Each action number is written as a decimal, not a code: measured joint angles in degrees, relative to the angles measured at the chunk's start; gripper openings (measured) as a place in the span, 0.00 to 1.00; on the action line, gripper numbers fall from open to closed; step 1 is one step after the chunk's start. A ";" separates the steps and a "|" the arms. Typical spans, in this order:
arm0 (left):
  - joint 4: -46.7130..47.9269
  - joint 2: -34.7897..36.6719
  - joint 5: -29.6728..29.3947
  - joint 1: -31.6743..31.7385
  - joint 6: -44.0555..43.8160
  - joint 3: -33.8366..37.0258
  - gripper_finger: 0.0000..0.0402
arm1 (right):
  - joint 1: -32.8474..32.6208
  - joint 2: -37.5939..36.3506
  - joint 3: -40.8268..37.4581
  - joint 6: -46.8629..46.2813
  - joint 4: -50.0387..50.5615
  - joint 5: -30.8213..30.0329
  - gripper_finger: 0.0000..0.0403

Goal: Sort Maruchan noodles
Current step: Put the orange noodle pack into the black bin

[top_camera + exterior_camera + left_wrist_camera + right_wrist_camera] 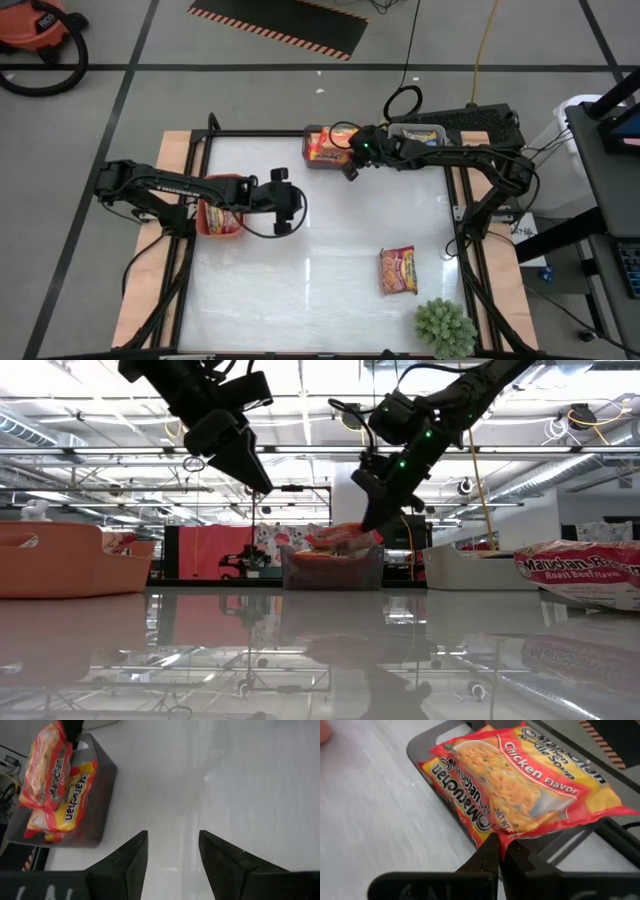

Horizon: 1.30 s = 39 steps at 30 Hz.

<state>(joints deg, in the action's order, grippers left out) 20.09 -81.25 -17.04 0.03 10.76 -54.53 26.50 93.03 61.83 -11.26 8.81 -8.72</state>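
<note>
My right gripper (350, 165) (500, 845) is shut on a red-trimmed chicken-flavour Maruchan noodle packet (530, 780) over the grey bin (308, 150) at the table's far edge. A second red-trimmed packet (460, 795) lies in that bin beneath it. A pinkish-trimmed packet (397, 270) lies flat on the table near the right, also seen in the low view (585, 570). My left gripper (288, 205) (172, 850) hangs open above bare table left of centre, nothing between its fingers. My right gripper pinches the packet's crimped end seam (512, 834) between its two fingers. The fingers slant down toward the table's left. The packet (345, 538) sits tilted over the grey bin, overlapping the packet that lies inside.
A red bin (205, 228) holding packets stands at the left under my left arm. A white bin (420, 128) with a packet sits at the far right. A green plant (445, 325) stands at the near right corner. The table's middle is bare.
</note>
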 joint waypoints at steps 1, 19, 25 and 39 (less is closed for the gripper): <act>-0.42 0.00 0.01 0.00 0.07 -0.02 0.45 | 0.00 0.00 -0.24 0.20 -0.78 0.14 0.00; -0.06 0.00 2.06 -0.02 0.57 -0.02 0.45 | 0.00 -2.55 -0.40 1.58 6.50 -1.52 0.23; -0.15 0.00 2.22 -0.01 0.57 -0.02 0.45 | 0.01 -7.03 -0.40 1.70 8.23 -2.49 0.28; -0.61 0.00 2.21 -0.02 0.77 -0.02 0.45 | 4.22 0.81 -0.36 4.95 -4.84 -4.36 0.01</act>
<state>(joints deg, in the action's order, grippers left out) 19.49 -81.25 -14.83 0.01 11.53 -54.54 30.72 93.84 61.47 -6.30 3.97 -13.08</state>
